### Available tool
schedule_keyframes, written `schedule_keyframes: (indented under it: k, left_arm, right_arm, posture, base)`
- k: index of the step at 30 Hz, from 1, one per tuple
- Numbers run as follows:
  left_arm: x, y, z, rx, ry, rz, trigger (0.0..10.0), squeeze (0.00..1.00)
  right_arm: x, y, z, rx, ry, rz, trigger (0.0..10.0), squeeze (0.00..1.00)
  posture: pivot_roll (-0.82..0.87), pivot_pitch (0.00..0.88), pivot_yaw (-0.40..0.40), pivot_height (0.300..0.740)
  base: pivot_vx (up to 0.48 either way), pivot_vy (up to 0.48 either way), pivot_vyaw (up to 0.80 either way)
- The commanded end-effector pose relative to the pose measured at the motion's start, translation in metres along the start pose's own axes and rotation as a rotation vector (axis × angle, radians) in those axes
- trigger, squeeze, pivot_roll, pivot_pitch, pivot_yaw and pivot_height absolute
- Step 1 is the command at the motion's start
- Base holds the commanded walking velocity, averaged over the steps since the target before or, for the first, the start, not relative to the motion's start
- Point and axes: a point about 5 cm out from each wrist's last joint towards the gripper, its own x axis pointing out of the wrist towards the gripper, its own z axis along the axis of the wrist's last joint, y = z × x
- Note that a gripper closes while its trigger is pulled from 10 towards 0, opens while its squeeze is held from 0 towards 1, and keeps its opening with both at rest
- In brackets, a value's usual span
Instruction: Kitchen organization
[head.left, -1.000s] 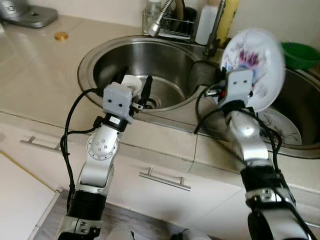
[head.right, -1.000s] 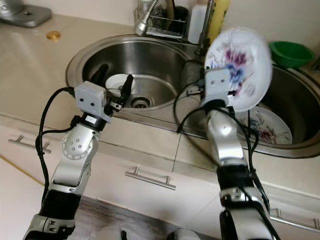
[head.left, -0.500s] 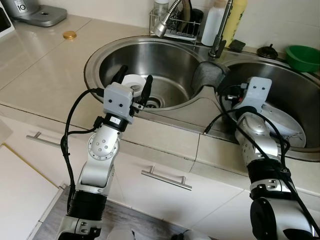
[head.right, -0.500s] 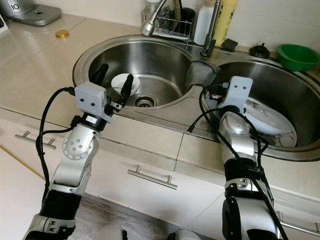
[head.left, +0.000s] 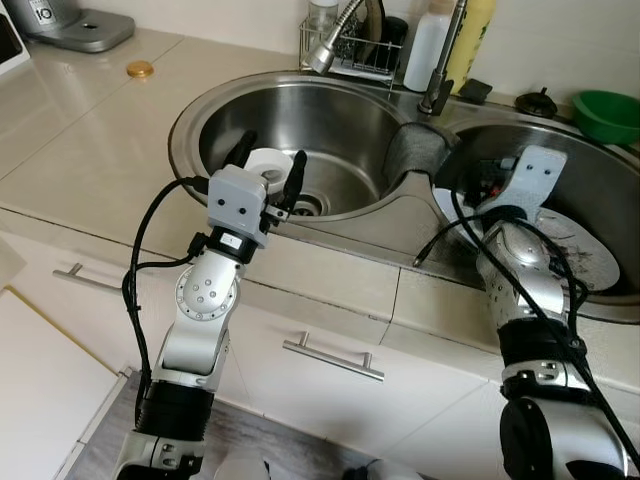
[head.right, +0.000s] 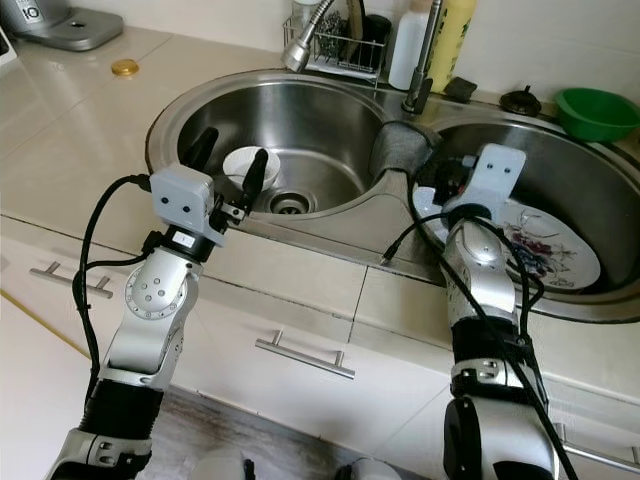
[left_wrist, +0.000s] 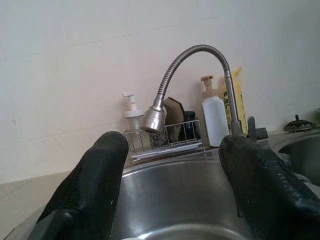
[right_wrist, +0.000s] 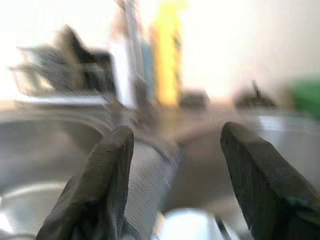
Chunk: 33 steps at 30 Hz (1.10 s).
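Two basins lie before me. My right gripper (head.right: 452, 172) hangs over the near-left rim of the right basin (head.right: 590, 150), fingers spread wide and holding nothing; the floral plate (head.right: 548, 255) lies flat in that basin, just beyond and to the right of it. My left gripper (head.right: 226, 158), also spread and empty, is held higher than the small white bowl (head.right: 240, 165) in the left basin (head.right: 310, 115), so each arm has its own dish nearest.
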Motion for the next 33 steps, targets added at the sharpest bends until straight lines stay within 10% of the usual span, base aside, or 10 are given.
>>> schedule_keyframes:
  k: [1,5,6,7,33]
  left_arm:
    - [0.001,-0.002,0.002,-0.004,-0.012,-0.009,10.0,0.0]
    - [0.001,-0.001,0.002,-0.008,-0.007,-0.01,10.0,0.0]
    - [0.0,-0.001,0.002,-0.009,-0.004,-0.009,10.0,0.0]
    - [0.0,-0.001,0.002,-0.01,-0.004,-0.009,10.0,0.0]
    - [-0.001,-0.002,0.002,-0.018,-0.003,-0.016,10.0,0.0]
  right_arm:
    - [-0.007,0.013,0.008,-0.058,-0.072,0.079,10.0,1.0]
    - [-0.018,0.024,0.011,-0.111,-0.128,0.14,10.0,0.96]
    - [-0.024,0.028,0.012,-0.134,-0.154,0.166,10.0,0.67]
    - [-0.029,0.031,0.011,-0.141,-0.165,0.188,10.0,0.0]
    - [-0.048,0.031,0.009,-0.205,-0.205,0.183,10.0,0.0]
  posture:
    - [0.17,0.0,-0.073,0.74]
    - [0.16,0.0,-0.073,0.74]
    - [0.16,0.0,-0.073,0.74]
    - [0.16,0.0,-0.071,0.74]
    - [0.16,0.0,-0.07,0.74]
  base:
    - [0.0,0.0,0.0]
    - [0.0,0.0,0.0]
    - [0.0,0.0,0.0]
    - [0.0,0.0,0.0]
    - [-0.29,0.0,0.0]
